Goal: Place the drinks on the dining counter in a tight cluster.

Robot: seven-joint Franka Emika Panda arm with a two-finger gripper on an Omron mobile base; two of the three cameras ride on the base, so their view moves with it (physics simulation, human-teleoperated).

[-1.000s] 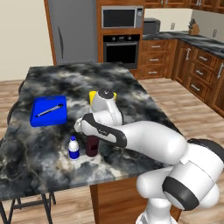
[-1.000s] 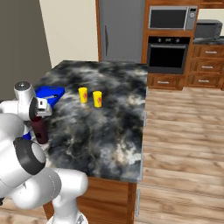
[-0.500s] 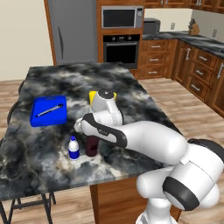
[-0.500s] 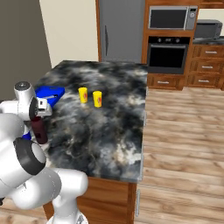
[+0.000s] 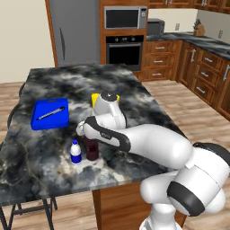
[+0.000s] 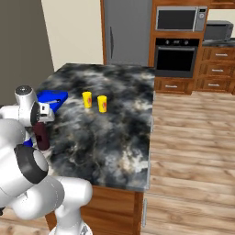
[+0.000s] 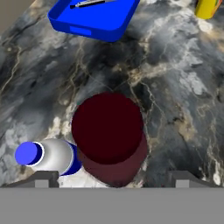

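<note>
Dark maroon bottle [image 7: 107,131] upright on the dining counter [image 5: 134,96], near the front left part of the marbled top, seen from straight above in the hand view as a round dark disc. Small white bottle [image 7: 50,156] with blue cap just beside it on the left, apparently touching or nearly so; in the left base view the same pair, white bottle [image 5: 76,151] left of maroon bottle [image 5: 92,149]. Gripper [image 7: 113,178] directly above the maroon bottle, fingertips [image 7: 43,178] spread wide to either side of it, well clear of its sides, nothing held. From the right base view, maroon bottle [image 6: 42,136] partly behind the white arm, just under the hand. Blue tray [image 5: 50,113] farther back on the counter with a thin dark utensil [image 5: 50,112] lying across it. Two yellow cups [image 6: 102,103] near the middle of the counter, close together; one yellow cup [image 7: 207,7] at the top right corner of the hand view.
</note>
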